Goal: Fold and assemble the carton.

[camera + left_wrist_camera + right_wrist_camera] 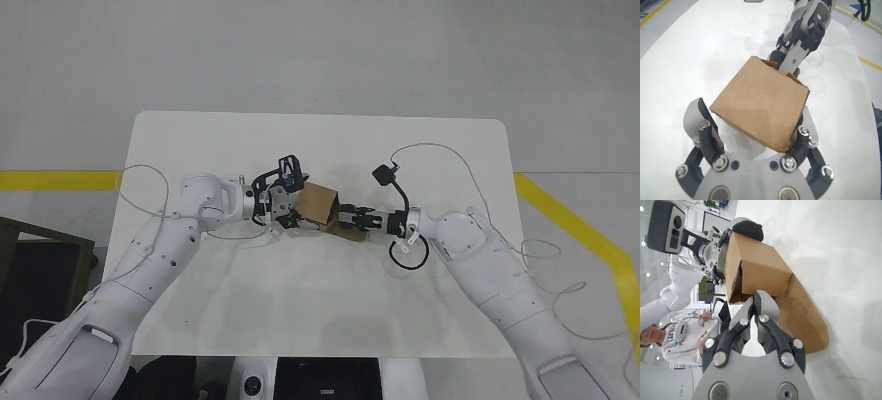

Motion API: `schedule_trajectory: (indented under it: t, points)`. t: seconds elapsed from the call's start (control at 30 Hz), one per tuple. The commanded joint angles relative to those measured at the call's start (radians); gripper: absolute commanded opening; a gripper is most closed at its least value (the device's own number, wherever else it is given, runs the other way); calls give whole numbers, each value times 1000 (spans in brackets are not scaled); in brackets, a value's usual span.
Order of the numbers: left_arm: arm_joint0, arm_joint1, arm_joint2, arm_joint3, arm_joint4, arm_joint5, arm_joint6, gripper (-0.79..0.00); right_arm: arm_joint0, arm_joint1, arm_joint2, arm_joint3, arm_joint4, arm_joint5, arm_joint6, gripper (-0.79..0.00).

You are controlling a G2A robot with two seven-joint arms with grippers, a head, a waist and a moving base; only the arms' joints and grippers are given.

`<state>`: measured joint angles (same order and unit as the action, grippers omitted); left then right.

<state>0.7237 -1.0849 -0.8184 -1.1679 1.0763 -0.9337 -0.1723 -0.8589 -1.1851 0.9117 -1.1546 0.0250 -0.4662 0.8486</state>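
Brown cardboard carton [320,203], partly erected and tilted, near the centre of the table [320,300]; one end open, with one long flap splayed outward above the tabletop.

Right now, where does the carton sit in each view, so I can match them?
Top view: carton, centre, between left gripper and right gripper.
Left wrist view: carton, centre, between the left gripper's fingers.
Right wrist view: carton, just beyond the right gripper's fingers.
Shared landmark: the right gripper at the carton's open end.
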Motion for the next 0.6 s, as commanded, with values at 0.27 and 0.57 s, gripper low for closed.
schedule_trajectory:
  t: [0.27,0.57]
  points:
    - [-5,-7,1,-1,2,-9,-8,0,51,-33,-56,78,35,-39,-11,-785]
    - [-6,-11,-3,3,3,-14,-13,0,96,-64,-100,141,51,-70,-17,-785]
